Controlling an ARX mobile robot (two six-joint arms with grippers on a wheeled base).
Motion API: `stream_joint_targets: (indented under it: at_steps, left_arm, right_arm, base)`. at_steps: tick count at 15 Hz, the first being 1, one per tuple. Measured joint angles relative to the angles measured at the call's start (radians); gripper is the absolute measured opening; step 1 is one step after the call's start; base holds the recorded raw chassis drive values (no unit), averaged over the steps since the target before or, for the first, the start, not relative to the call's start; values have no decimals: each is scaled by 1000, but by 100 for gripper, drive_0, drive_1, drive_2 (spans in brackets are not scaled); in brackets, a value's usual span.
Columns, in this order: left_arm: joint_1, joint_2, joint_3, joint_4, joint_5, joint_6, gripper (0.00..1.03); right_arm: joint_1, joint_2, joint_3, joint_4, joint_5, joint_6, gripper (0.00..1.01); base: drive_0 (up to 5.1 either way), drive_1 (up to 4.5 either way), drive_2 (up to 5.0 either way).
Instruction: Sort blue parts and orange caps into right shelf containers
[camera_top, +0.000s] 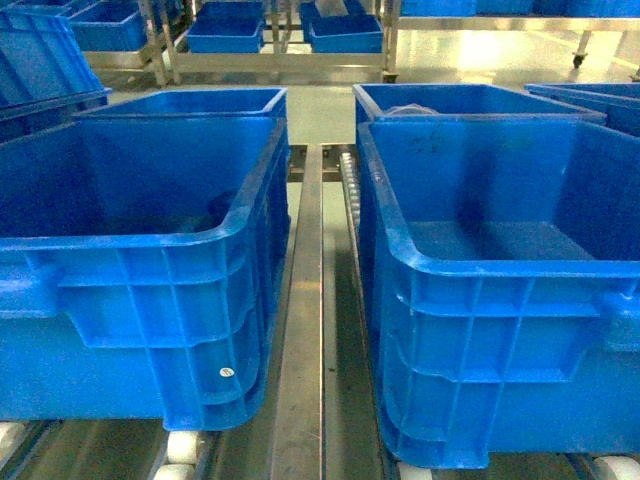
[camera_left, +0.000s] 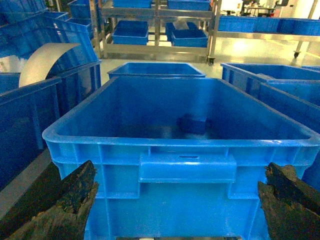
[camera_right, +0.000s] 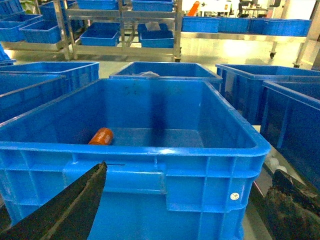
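Observation:
Two deep bright-blue containers stand side by side on the roller shelf, the left one (camera_top: 200, 290) and the right one (camera_top: 480, 300). In the left wrist view a blue part (camera_left: 194, 123) lies on the floor of the container (camera_left: 185, 145) ahead. My left gripper (camera_left: 180, 172) is open in front of its near wall, below the rim, holding nothing. In the right wrist view an orange cap (camera_right: 101, 136) lies at the left of the container's (camera_right: 200, 150) floor. My right gripper (camera_right: 190, 170) is open before that near wall, empty. Neither gripper shows in the head view.
A steel rail (camera_top: 300, 330) runs between the two containers, with white rollers (camera_top: 180, 450) beneath. More blue crates (camera_top: 190, 102) stand behind and to both sides. Metal racks with small blue bins (camera_top: 345, 35) line the far floor. A curved white sheet (camera_left: 45, 60) rises at the left.

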Motion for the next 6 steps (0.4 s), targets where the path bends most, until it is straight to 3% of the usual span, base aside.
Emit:
stream_joint_targets:
  at_steps: [6]
  left_arm:
    - [0, 0, 0, 0, 0, 0, 98]
  right_arm:
    - [0, 0, 0, 0, 0, 0, 98]
  base:
    - [0, 0, 0]
